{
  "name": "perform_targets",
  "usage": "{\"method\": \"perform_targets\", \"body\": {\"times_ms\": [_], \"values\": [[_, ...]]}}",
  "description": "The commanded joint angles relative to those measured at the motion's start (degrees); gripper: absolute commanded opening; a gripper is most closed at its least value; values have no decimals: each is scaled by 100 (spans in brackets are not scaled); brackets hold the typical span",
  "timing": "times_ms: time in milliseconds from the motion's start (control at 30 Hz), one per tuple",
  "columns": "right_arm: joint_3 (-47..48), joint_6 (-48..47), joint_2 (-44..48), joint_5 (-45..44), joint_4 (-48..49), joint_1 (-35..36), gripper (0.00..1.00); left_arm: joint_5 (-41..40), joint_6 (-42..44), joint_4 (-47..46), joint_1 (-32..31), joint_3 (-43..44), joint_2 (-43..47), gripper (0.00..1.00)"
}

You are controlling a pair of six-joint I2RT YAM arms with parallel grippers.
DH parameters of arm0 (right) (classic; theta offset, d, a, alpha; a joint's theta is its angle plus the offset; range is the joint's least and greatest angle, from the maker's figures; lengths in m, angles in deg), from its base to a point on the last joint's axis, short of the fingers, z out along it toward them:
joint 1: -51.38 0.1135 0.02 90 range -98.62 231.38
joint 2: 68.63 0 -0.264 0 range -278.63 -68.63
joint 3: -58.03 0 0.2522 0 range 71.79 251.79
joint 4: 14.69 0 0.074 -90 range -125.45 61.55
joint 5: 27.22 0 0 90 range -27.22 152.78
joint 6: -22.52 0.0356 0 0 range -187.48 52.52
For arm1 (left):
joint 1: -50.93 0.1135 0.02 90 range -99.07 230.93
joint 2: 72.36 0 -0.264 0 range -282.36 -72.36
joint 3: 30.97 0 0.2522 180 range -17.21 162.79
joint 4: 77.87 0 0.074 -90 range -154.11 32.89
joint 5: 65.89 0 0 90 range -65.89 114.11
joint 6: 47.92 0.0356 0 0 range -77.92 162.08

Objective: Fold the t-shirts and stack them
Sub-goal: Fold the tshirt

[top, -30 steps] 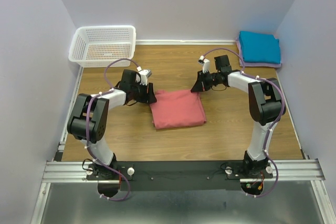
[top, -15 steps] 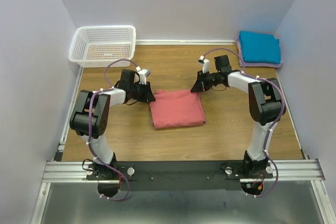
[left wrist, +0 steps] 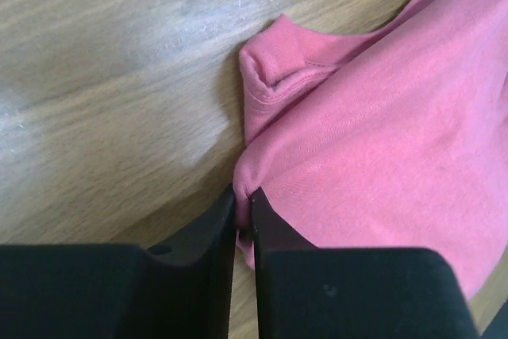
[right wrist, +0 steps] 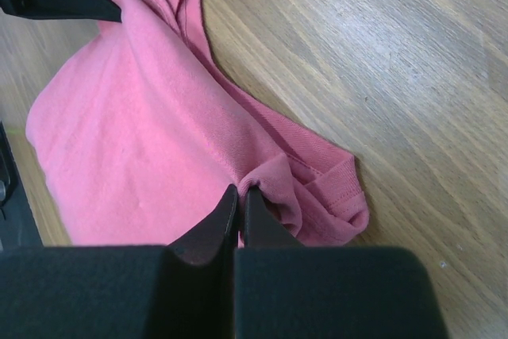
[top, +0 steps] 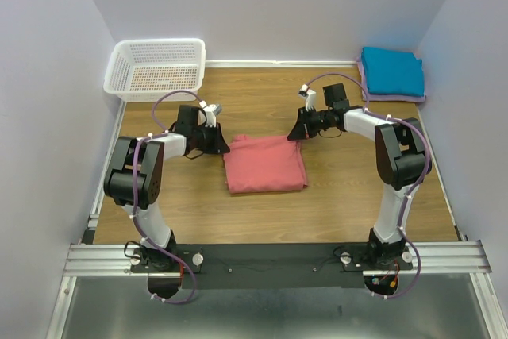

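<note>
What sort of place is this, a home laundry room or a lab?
Most likely a robotics lab test cell: plain walls box in a wooden table, two robot arms are bolted to a metal rail, and a pink t-shirt lies between them.

Both arms extended forward and low, wrists angled inward.
Left gripper (left wrist: 242, 196) jaws pinched tight on the pink t-shirt (left wrist: 381, 140) edge; right gripper (right wrist: 240, 190) likewise.
</note>
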Motion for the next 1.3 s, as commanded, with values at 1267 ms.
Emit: {"method": "perform_targets", "body": {"times_ms": [1267], "values": [[-851,1144,869,-2138,577,-20,0,-853,133,-369,-553,617,-37,0]]}}
